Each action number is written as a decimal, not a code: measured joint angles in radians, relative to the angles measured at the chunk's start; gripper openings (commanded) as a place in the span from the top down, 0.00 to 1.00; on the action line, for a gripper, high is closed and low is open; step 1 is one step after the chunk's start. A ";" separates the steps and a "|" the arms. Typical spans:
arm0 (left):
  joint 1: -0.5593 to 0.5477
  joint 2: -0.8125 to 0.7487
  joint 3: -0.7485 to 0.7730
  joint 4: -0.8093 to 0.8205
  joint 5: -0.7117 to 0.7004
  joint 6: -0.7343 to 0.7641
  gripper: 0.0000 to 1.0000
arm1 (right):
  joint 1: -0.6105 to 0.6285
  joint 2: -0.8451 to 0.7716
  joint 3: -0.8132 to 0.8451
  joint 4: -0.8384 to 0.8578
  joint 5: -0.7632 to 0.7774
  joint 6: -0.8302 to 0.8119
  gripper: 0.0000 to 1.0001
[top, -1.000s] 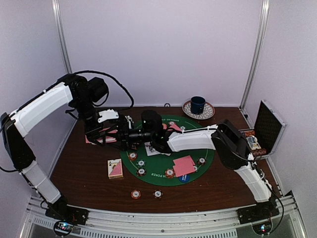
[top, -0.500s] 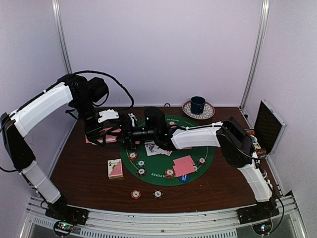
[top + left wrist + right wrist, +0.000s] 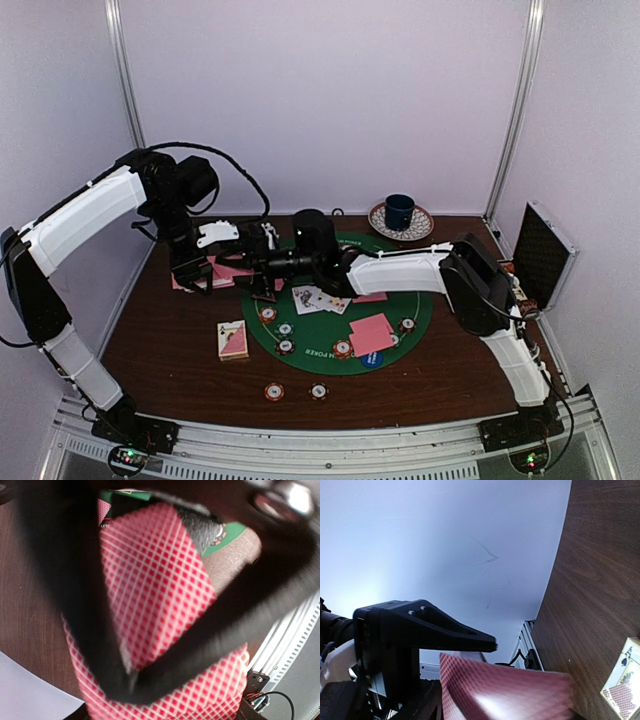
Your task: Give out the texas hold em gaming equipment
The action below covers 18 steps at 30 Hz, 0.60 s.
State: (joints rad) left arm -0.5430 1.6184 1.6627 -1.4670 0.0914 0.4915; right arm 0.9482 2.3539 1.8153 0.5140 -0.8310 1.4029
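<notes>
Deck: I am watching the deck of pink-backed cards (image 3: 150, 580) hanging above the wooden table (image 3: 170, 350), just off the left rim of the green mat (image 3: 330, 352).
Left pincer: the left gripper (image 3: 205, 268) is clamped on the deck. In the left wrist view its black fingers (image 3: 75, 605) are crossing the checked backs on both sides.
Right pincer: the right gripper (image 3: 262, 266) is reaching across the mat to just beside the left one. A single pink card (image 3: 505, 690) is filling the bottom of its wrist view, blurred. The jaws are apart, not closed on it.
Handling: I am judging the cards to be light, thin and slick. A stack like this is likely to shear sideways under a loose pinch, and one card alone is going to flex rather than resist.
Where to hold: I am favouring the short end of the top card, pinched flat on both faces, and peeled along the deck instead of lifted straight off.
Risk: I am expecting two cards to cling together, or the deck to fan out if the left squeeze is easing.
Already laid out: face-up cards (image 3: 318, 298) and pink cards (image 3: 372, 333) are lying on the mat, two chips (image 3: 274, 392) are sitting near the front edge, and a boxed deck (image 3: 233, 340) is lying left of the mat.
</notes>
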 measured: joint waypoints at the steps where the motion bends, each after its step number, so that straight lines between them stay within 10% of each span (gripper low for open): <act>1: 0.000 0.000 0.000 0.000 0.002 0.000 1.00 | 0.003 0.006 0.016 0.003 0.000 0.005 0.37; 18: 0.000 -0.008 -0.029 0.001 0.006 0.000 1.00 | 0.003 -0.002 -0.039 0.031 0.005 -0.011 0.55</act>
State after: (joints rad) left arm -0.5426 1.6108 1.6337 -1.4662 0.0975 0.4915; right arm 0.9508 2.3520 1.7767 0.5453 -0.8265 1.3918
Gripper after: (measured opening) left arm 0.670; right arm 0.474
